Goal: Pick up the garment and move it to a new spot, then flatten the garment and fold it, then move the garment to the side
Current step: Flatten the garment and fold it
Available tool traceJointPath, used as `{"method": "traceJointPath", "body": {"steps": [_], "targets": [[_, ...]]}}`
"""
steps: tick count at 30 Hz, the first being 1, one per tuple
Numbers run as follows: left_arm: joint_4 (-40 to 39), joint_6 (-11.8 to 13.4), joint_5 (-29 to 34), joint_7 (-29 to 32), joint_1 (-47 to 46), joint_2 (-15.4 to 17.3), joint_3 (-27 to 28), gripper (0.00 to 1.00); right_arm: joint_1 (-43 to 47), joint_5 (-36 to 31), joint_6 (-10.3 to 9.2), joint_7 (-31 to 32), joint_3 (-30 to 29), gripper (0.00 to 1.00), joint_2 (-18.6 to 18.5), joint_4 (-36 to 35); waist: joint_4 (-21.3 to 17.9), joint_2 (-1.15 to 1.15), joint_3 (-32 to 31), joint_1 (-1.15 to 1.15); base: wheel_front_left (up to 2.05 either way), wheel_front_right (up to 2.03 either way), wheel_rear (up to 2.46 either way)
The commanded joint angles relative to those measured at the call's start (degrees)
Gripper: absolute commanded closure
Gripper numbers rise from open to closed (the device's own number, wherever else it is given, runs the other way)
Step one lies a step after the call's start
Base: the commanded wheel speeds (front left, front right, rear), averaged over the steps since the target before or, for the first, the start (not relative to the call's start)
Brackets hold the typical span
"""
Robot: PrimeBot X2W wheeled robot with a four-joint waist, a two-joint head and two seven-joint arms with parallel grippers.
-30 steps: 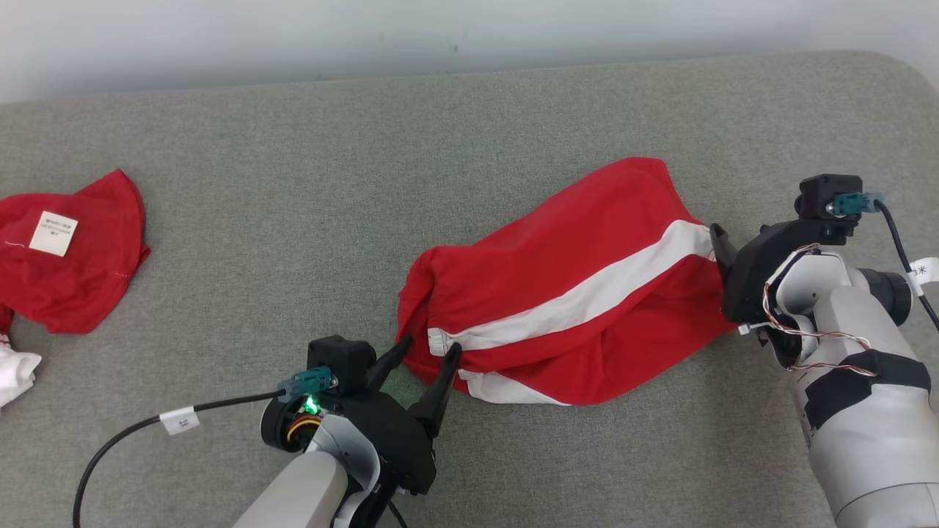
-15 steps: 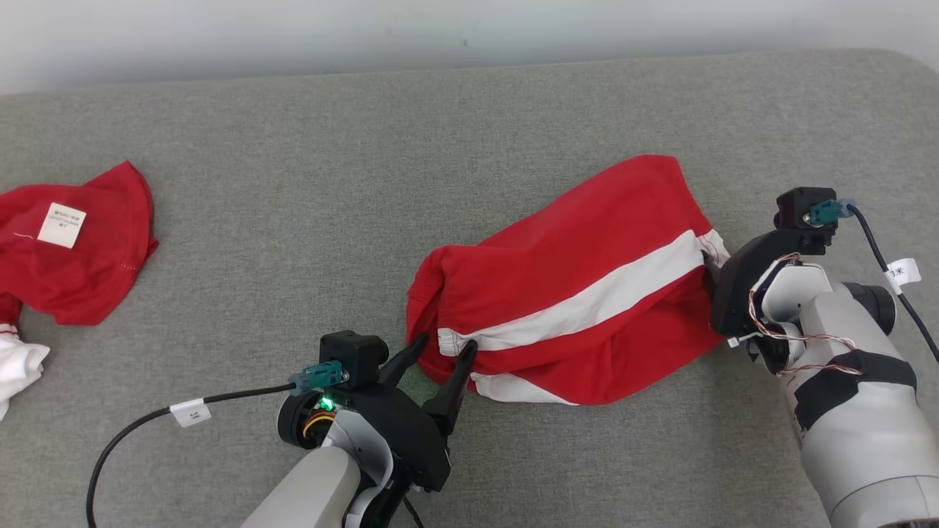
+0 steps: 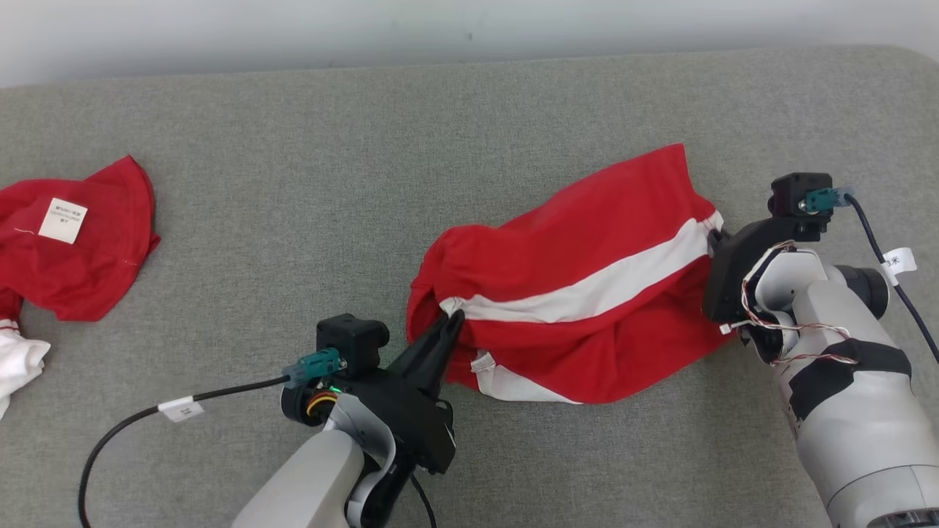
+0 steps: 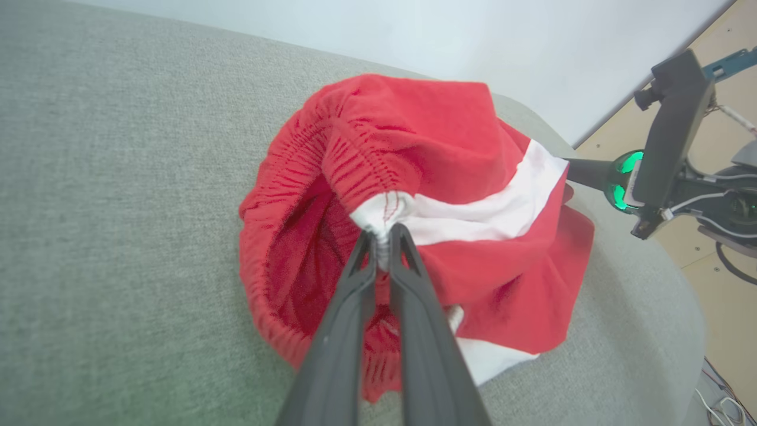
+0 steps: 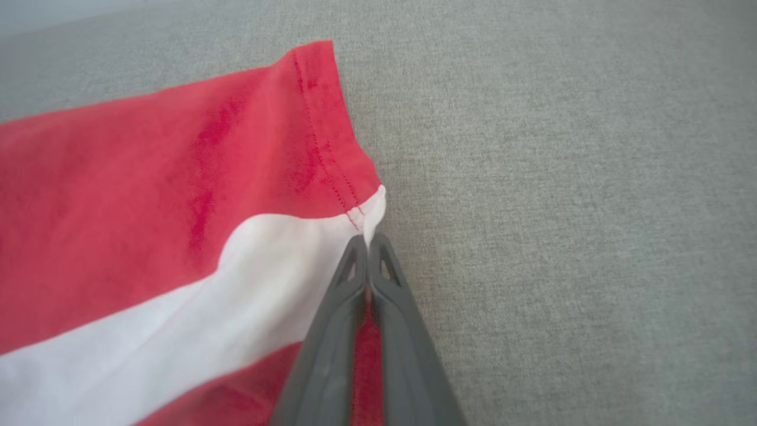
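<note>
in the head view the red garment (image 3: pixel 579 293) with a white stripe lies crumpled at centre right on the grey cushion (image 3: pixel 293 183). the left gripper (image 3: pixel 453 319) pinches its lower left end, the right gripper (image 3: pixel 713 238) its right end. in the left wrist view the fingers (image 4: pixel 349 307) are closed on the white waistband part. in the right wrist view they clamp the hem corner.

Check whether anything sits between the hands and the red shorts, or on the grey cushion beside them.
Nothing stands between: the left hand is shut on the red shorts at the waistband stripe, the right hand at the hem. The grey cushion around them is bare up to another red garment far left.
</note>
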Motion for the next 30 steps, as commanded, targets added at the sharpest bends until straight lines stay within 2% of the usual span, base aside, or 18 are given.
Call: {"method": "traceJointPath", "body": {"steps": [1,8,12,15,23,30], "targets": [[-0.3,-0.2,-0.4,-0.5,-0.8,0.3,0.3,1.00,-0.7,0.5,-0.13,-0.6,0.2,1.00,0.0,-0.4,0.0,0.00,0.0,0.00,0.00,0.00,0.00],[-3.5,-0.3,-1.5,-4.8,-1.9,0.3,2.9,1.00,-0.7,4.0,-0.13,-5.6,0.5,1.00,-0.7,-4.5,0.1,0.00,-1.4,0.00,0.00,0.00,0.00],[-6.5,-0.3,-2.8,-5.7,-2.8,0.4,4.6,1.00,0.0,10.9,-0.13,-7.1,0.2,1.00,0.5,-9.8,0.0,0.00,-2.8,0.00,0.00,0.00,0.00],[-9.2,-0.3,-5.1,-5.2,-4.0,0.6,6.4,1.00,0.9,16.3,-0.13,-7.5,0.7,1.00,0.1,-15.4,-0.3,0.00,-3.7,0.00,0.00,0.00,0.00],[-15.8,-0.4,-10.9,0.4,-10.1,3.1,10.7,1.00,2.6,20.9,-0.13,-8.4,-0.2,1.00,-1.4,-29.3,-1.4,0.00,-6.2,0.00,0.00,0.00,0.00],[-20.0,-0.1,-17.7,9.0,-15.8,5.9,14.0,1.00,1.1,18.4,-0.13,-9.5,-2.0,1.00,-1.6,-38.5,-2.4,0.00,-7.5,0.00,0.00,0.00,0.00]]}}
